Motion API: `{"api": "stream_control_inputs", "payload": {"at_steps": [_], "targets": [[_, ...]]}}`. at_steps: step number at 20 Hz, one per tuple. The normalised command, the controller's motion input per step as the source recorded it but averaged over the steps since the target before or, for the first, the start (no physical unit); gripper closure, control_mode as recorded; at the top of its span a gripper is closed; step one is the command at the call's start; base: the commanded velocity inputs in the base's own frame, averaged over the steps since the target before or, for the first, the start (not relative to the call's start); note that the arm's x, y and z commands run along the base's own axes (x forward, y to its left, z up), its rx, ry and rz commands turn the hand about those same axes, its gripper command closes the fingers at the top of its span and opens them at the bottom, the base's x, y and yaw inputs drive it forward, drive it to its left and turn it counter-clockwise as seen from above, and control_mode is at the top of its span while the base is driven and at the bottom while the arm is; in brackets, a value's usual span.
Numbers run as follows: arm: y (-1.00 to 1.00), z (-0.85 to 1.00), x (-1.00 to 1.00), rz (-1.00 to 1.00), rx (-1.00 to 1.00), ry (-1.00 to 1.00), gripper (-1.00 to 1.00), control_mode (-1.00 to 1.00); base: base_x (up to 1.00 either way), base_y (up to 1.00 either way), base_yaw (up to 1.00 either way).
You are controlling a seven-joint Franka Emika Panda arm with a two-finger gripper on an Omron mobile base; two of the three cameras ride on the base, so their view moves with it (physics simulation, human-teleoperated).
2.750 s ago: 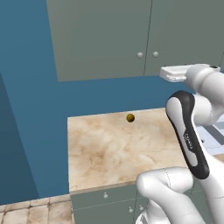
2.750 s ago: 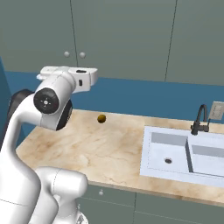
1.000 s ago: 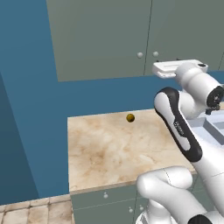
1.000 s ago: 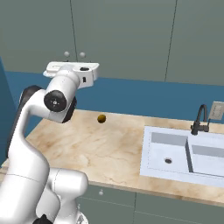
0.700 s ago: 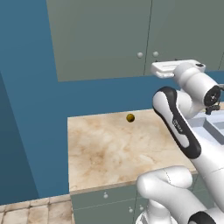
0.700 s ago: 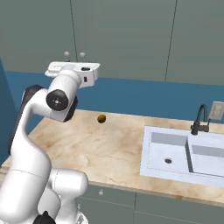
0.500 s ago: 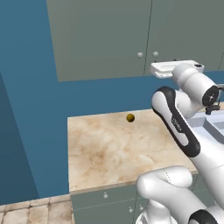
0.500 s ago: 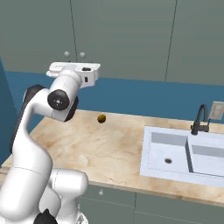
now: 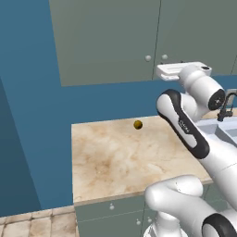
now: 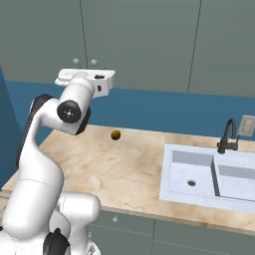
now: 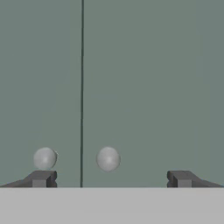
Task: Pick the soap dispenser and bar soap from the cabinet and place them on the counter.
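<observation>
The grey-green cabinet [image 9: 115, 41] [image 10: 139, 40] hangs above the counter with both doors shut, so the soap dispenser and the bar soap are hidden. My white hand [image 9: 179, 70] [image 10: 85, 75] is raised to the height of the two round pale knobs [image 9: 148, 58] [image 10: 76, 62] and faces the doors. In the hand view my gripper [image 11: 111, 178] is open and empty. The right-hand knob [image 11: 108, 158] sits between its fingertips [image 11: 41, 177], a little ahead of them. The left knob [image 11: 44, 158] lies just above the left tip, beside the door seam.
The marble counter [image 9: 115, 157] [image 10: 124, 169] lies below, with a small dark-yellow ball [image 9: 138, 124] [image 10: 115, 135] near the blue back wall. A pale sink [image 10: 209, 172] with a dark faucet [image 10: 228, 134] is set in to the right.
The hand has risen from below the cabinet to knob height and eased closer to the doors. The jaws stay open. The ball has not moved.
</observation>
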Motion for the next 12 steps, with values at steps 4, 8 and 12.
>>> {"api": "stream_control_inputs", "payload": {"at_steps": [4, 8, 12], "targets": [[0.09, 0.00, 0.18, 0.00, 0.00, -0.03, -1.00, -1.00, 0.00, 0.00, 0.00], [0.07, 0.00, 0.18, 0.00, 0.00, -0.03, -1.00, -1.00, 0.00, 0.00, 0.00], [0.00, 0.00, 0.16, 0.00, 0.00, -0.04, -1.00, -1.00, 0.00, 0.00, 0.00]]}}
